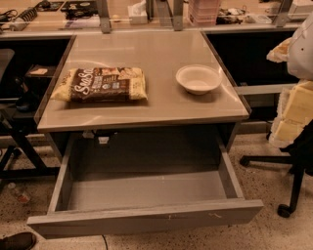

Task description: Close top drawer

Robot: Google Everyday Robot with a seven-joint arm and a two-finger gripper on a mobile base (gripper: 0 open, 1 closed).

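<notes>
The top drawer (146, 217) is pulled far out from under the table, towards me. It is wide, shallow and grey, with a flat handleless front that has small white scuffs. Its plain grey inside (146, 188) holds nothing. My gripper is in view. A white shape (301, 46) at the right edge of the view is part of my arm.
On the beige tabletop (146, 105) lie a brown and yellow snack bag (102, 84) and a white bowl (198, 78). An office chair base stands right of the drawer. Dark furniture legs (19, 146) stand left. A counter with clutter (146, 14) runs behind.
</notes>
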